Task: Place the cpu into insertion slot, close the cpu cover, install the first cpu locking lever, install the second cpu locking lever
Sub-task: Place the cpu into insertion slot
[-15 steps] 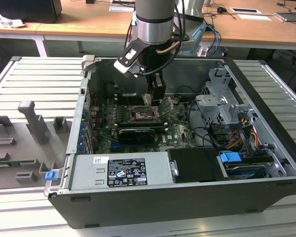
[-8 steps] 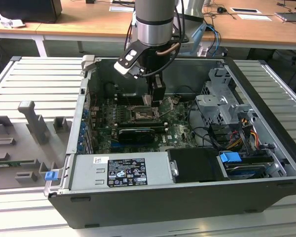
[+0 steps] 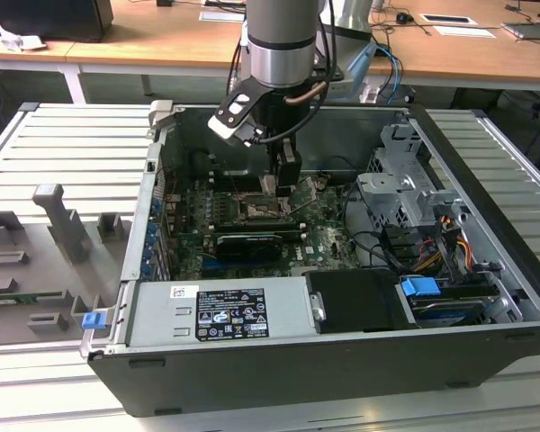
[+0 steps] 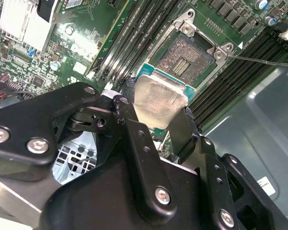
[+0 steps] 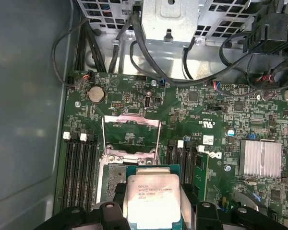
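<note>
Your hand point(image 4: 156, 115) is closed narrow on the cpu point(image 4: 159, 101), its fingers point(image 4: 185, 132) on 2 opposite edges. It holds the chip in the air close by the slot point(image 4: 186, 61), inside the open case point(image 3: 297, 378). The cover point(image 5: 131, 130) lies swung back on its hinge, so the slot is bare.

Watch 3 things.
- In the second wrist view the chip looks tilted against the slot face. If it goes down like that, 1 corner would likely land first and could bend the contacts.
- The grip is on thin edges only. A nudge against the slot rim could twist the chip or let it slip.
- The thin lever point(image 4: 259, 60) juts out beside the slot, and a finger coming down wide of the rim could catch it.

Several things are hard to judge.
- In the first wrist view the cpu point(image 5: 151, 196) covers most of the slot point(image 5: 114, 175), so you cannot check corner alignment there.
- No view tells how high the chip hangs.
- In the exterior view the slot is in sight beside the hand point(image 3: 270, 184), but small.
- The chip's orientation mark and the 2nd lever are not clear enough to pick out.
</note>
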Motion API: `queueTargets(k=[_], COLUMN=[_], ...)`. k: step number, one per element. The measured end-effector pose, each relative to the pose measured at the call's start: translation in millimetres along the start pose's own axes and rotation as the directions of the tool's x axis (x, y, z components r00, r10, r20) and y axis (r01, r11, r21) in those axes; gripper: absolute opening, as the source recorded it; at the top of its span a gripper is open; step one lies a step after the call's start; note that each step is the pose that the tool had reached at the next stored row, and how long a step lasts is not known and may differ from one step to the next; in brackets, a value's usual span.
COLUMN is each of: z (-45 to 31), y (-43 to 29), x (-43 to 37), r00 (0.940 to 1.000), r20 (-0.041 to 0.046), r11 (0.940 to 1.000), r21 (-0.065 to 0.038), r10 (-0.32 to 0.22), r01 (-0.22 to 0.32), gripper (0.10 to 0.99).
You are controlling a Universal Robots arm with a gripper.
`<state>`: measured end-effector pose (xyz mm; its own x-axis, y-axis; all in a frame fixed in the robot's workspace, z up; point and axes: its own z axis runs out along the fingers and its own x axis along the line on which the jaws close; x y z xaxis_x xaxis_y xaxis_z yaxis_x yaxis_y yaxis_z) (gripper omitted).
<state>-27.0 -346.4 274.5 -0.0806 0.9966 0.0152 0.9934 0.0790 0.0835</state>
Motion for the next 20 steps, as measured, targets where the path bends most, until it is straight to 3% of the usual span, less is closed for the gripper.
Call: queueTargets(k=[3,20], z=[5.5,8.5], y=[-0.5,-1.3], x=[0.5,2.9], r00=[1.0000,1.0000], r20=[0.0006,-0.0016], r11=[1.0000,1.0000], r21=[0.000,-0.001], r10=[0.006,0.006], r01=[-0.006,-0.006], gripper=[0.529,0.529])
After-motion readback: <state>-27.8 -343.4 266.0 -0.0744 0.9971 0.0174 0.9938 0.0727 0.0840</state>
